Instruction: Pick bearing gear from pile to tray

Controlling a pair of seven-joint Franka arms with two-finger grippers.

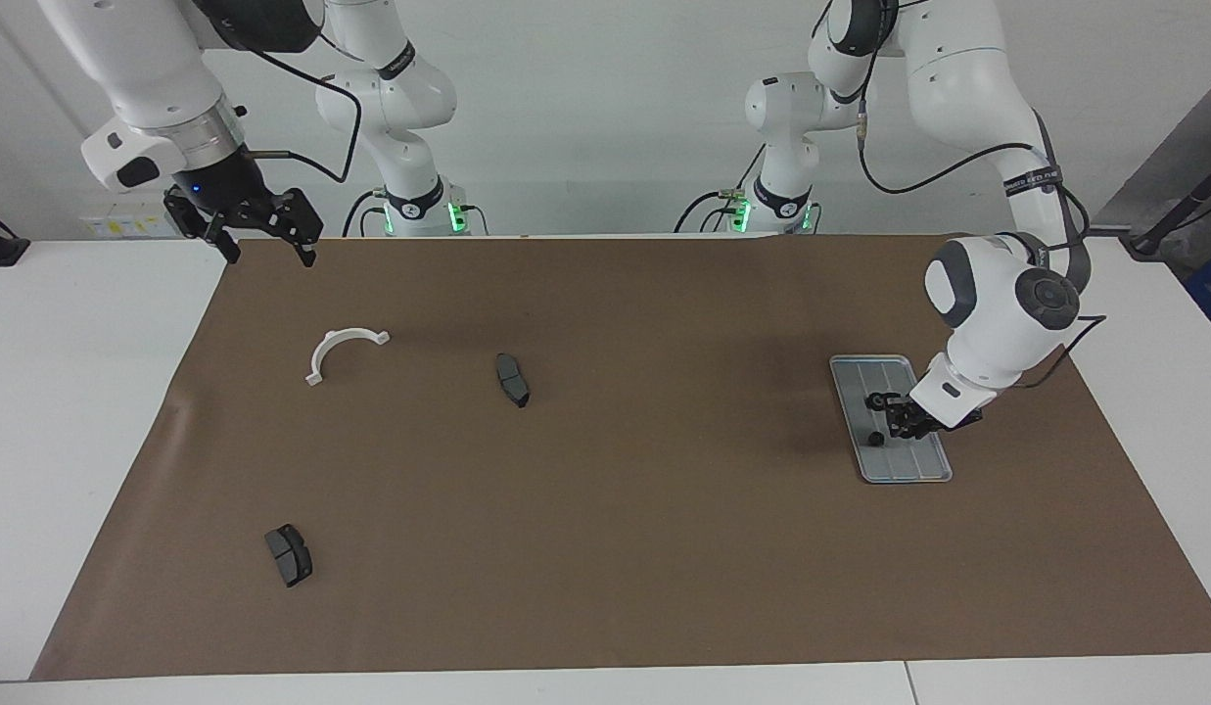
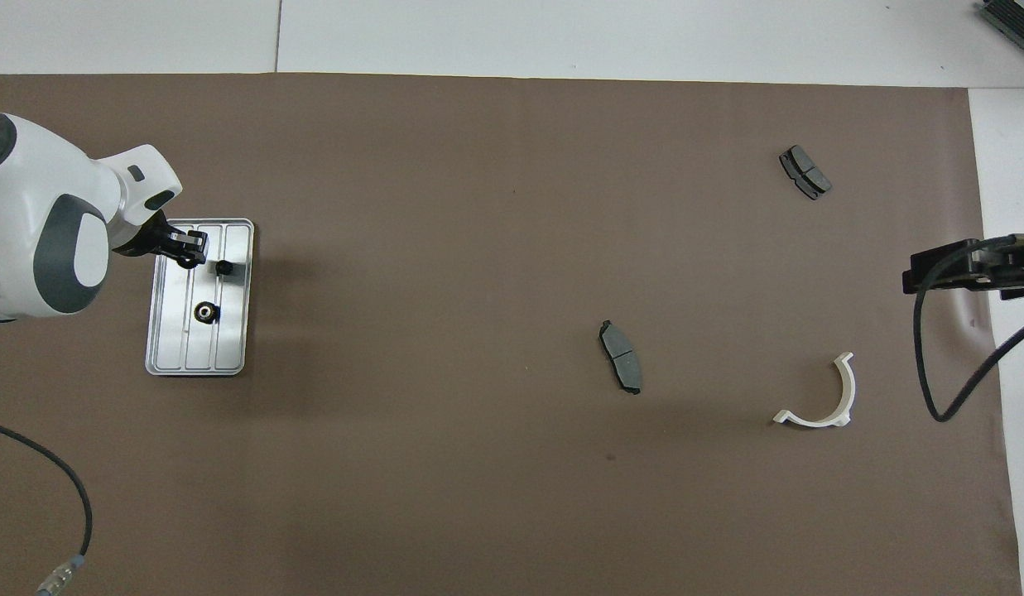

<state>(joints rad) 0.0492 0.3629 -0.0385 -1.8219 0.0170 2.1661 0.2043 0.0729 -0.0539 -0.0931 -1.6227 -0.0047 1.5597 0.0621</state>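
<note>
Hovering over the tray point(image 1: 894, 468), our left pincer point(image 1: 899, 423) is nearly closed on a small dark part, which we take to be a bearing gear, though the piece itself is too small to make out. Two bearing gears point(image 2: 205, 311) already lie in the tray. We judge such a gear light, rigid and smooth, likely to roll if dropped from a height; a pinch across its rim looks the soundest hold. Our right pincer point(image 1: 262, 230) waits with its fingers spread wide, above the mat's edge at the right arm's end of the worktop, well apart from the tray. On the brown mat point(image 1: 605, 548) remain two dark brake pads point(image 1: 512, 379) and a white curved bracket point(image 1: 341, 352), all well apart from the tray; we see no loose gear on the mat. White worktop point(image 1: 76, 392) borders the mat, and a pale wall rises by the arm bases.
</note>
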